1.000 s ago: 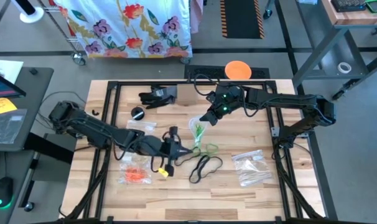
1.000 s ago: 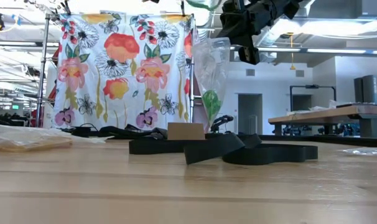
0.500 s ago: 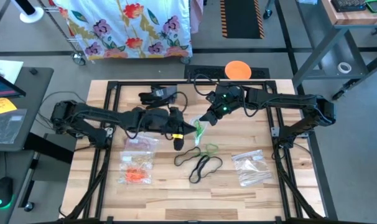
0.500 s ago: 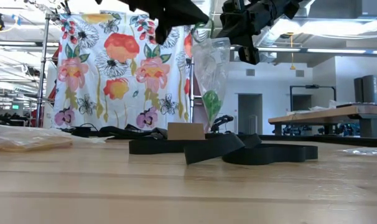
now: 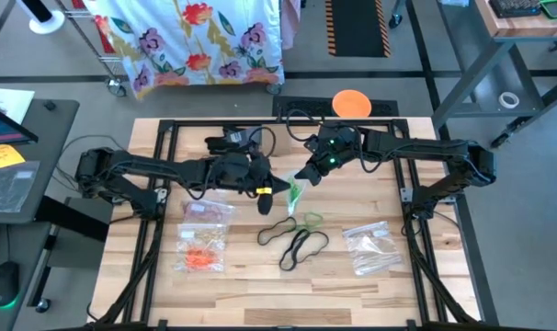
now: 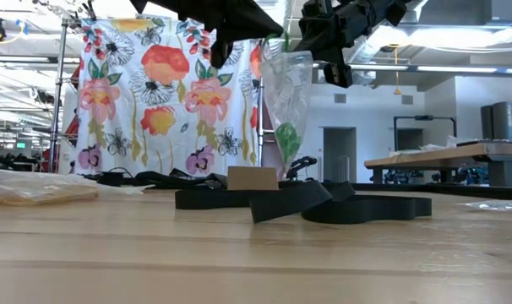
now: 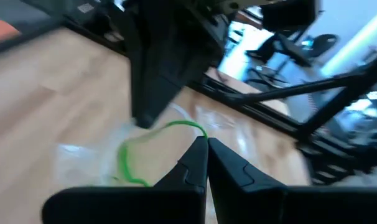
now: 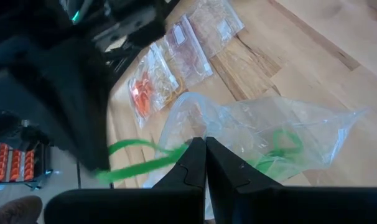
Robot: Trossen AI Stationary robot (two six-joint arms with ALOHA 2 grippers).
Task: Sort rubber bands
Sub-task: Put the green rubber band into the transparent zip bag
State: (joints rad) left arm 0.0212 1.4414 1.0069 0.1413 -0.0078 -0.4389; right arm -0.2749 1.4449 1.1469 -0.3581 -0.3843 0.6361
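over on the left of the light wooden slatted table (image 5: 150, 285), three flat clear plastic zip bags lie one behind the other: the nearest one holds orange rubber bands (image 5: 199, 258), the farther two (image 5: 208, 211) pale contents i cannot make out. the dark left arm reaches across from the table's left edge to the middle, and the left gripper (image 5: 266, 197) hangs in the air with its two fingers pressed together on a thin bright green rubber band loop (image 7: 152, 149), which dangles from the fingertips in the left wrist view. just beside it the right gripper (image 5: 303, 177), jaws closed, pinches the top edge of an upright clear plastic bag (image 6: 286, 101) lifted off the table; a clump of green rubber bands (image 6: 286, 136) sits in the bag's lower part. the held green loop is right at that bag's mouth; whether it is inside i cannot tell. below the grippers, several large black rubber band loops (image 5: 297, 245) lie on the wood, with one small green band (image 5: 310, 219) just behind them. further right another clear plastic bag with pale bands (image 5: 370, 246) lies flat. the right arm stretches in from the table's right side. beyond the far edge lie an orange round disc (image 5: 351, 102) and a floral cloth (image 5: 196, 39).
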